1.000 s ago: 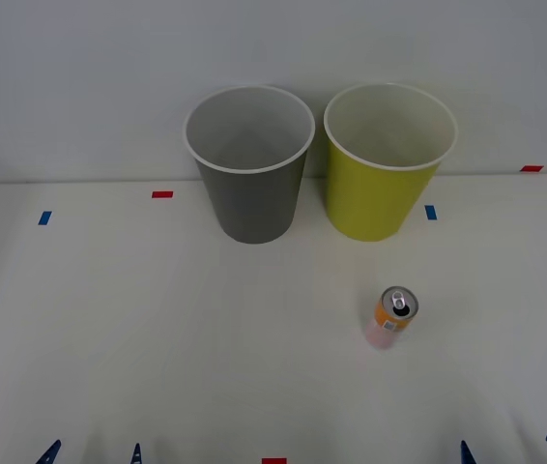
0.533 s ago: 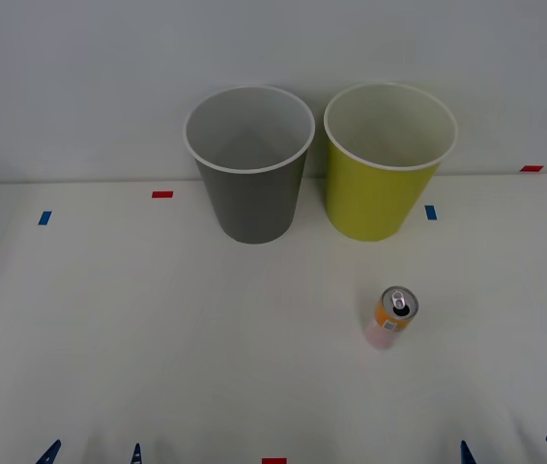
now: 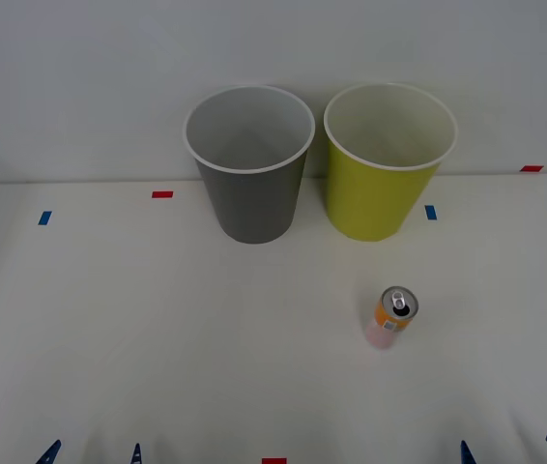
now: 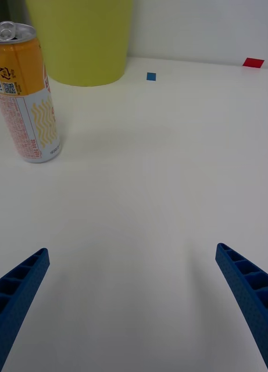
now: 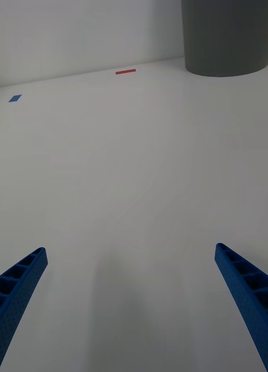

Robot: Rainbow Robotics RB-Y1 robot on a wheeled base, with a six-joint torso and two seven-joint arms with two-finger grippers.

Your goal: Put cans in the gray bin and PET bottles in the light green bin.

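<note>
At the near edge of the white table [image 3: 158,338], the left gripper [image 3: 92,452] sits at about 7 o'clock and the right gripper [image 3: 511,450] at about 5 o'clock, each with only its blue fingertips poking into the front view. Both are released, fingers spread wide and grasping nothing, which the wrist views confirm: the left fingers [image 5: 17,290] and the right fingers [image 4: 247,290] stand far apart over bare tabletop. Farther in, at roughly 4 o'clock from the table's middle, the can [image 3: 393,315] stands upright, orange above and pale pink below, its silver top facing up. Beyond it at about 1 o'clock stands the light green bin [image 3: 386,184], and just beside that, at about 12 o'clock, the gray bin [image 3: 251,188], the two close together but apart. Small red and blue tape marks [image 3: 162,194] dot the table.
</note>
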